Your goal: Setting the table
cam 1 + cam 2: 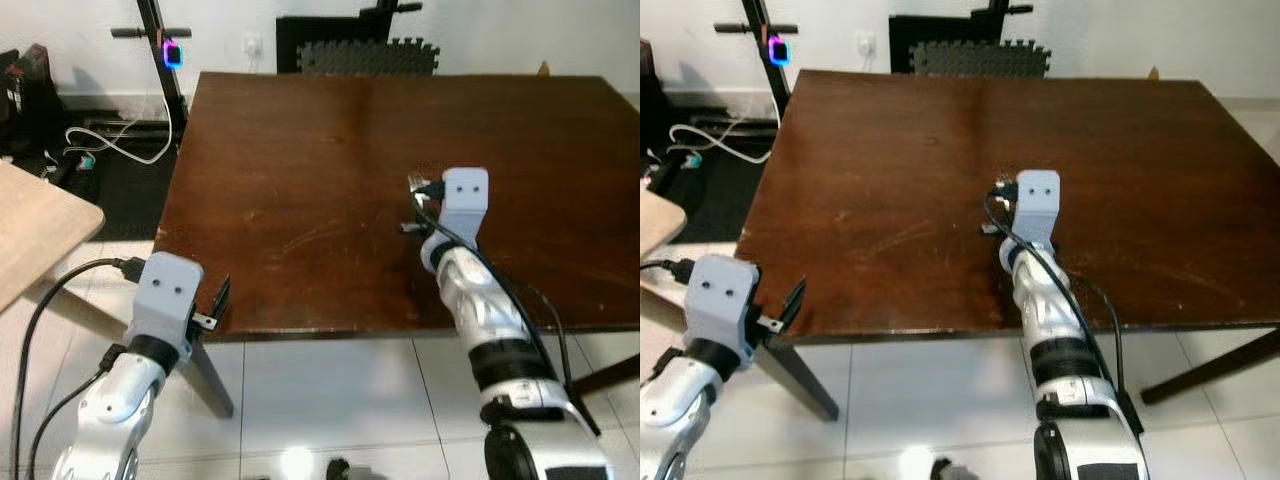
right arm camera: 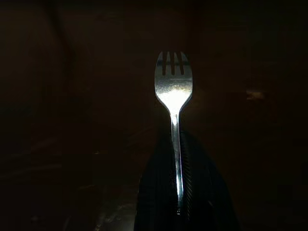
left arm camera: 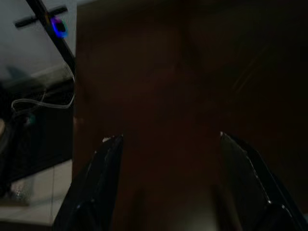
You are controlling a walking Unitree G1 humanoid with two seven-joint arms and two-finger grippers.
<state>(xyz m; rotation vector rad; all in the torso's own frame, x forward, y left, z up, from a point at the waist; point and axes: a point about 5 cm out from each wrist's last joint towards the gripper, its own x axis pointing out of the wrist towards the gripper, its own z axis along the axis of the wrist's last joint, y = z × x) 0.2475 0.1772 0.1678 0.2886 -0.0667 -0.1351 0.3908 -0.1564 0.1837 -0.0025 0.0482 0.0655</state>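
Note:
A dark brown wooden table (image 1: 330, 150) stands before me with a bare top. My right arm (image 1: 465, 195) reaches over its near middle. In the right wrist view my right gripper (image 2: 178, 192) is shut on the handle of a silver fork (image 2: 173, 86), tines pointing away over the dark tabletop. My left gripper (image 1: 218, 298) hangs at the table's near left corner, just off the edge. In the left wrist view my left gripper (image 3: 168, 139) is open, its two black fingers wide apart with nothing between them.
A light wooden table (image 1: 30, 230) juts in at the left. Cables (image 1: 110, 145) lie on the floor beyond it, by a black stand with a blue light (image 1: 172, 52). Black foam mats (image 1: 370, 55) lean on the far wall. White tiles (image 1: 330, 400) lie below me.

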